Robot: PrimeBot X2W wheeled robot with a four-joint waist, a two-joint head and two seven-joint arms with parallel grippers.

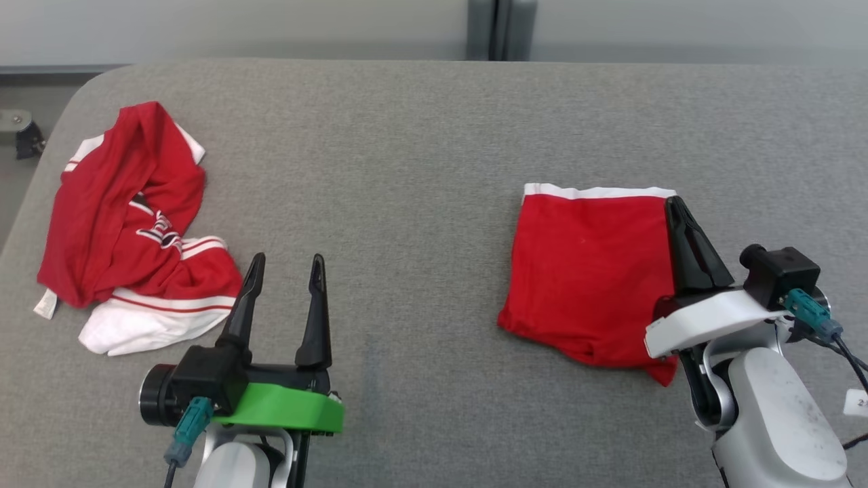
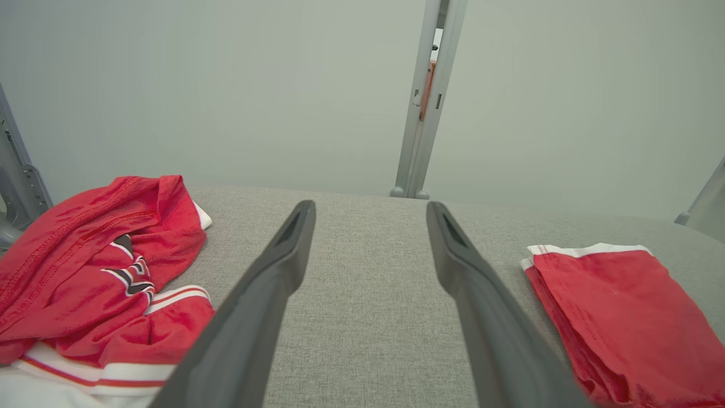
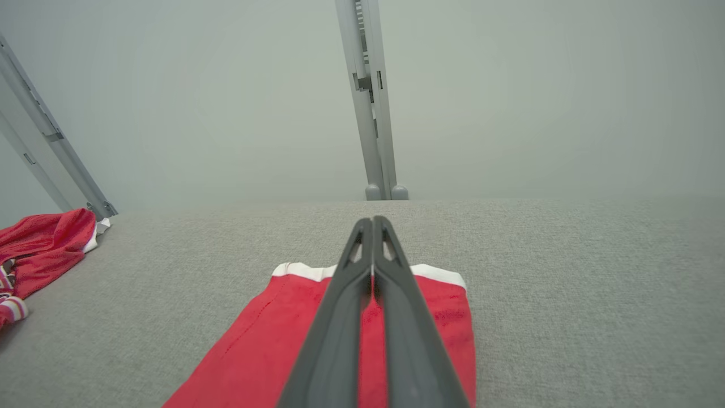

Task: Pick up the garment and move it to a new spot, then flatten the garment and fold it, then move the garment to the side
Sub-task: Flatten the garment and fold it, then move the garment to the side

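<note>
Two end effectors hung low over the grey desk (image 1: 407, 169). The right end effector (image 1: 673, 203) had its two dark fingers pressed tight together, with no cloth seen between the tips. It lay over the right edge of the folded red garment (image 1: 590, 271), its tips reaching that garment's far right corner by the white band. In the right wrist view, the same closed end effector (image 3: 372, 221) pointed across the folded red garment (image 3: 272, 351), tips just past the white hem; whether the fingers touched the cloth could not be told. That garment sat flat on the right half of the desk, roughly square, its near edge a little rumpled.

The left end effector (image 1: 287, 261) stood wide apart and held nothing, with bare desk between its fingers. In the left wrist view, the spread end effector (image 2: 371, 207) framed empty grey cloth, the folded red garment (image 2: 623, 306) well off to its right. Just beside its left finger lay a crumpled red-and-white garment (image 1: 129, 217), heaped near the desk's left edge with a white striped part nearest the robot. That heap (image 2: 85, 266) showed a dark printed patch among its folds. Beyond the desk rose a pale wall and a grey post (image 3: 368, 113).
</note>
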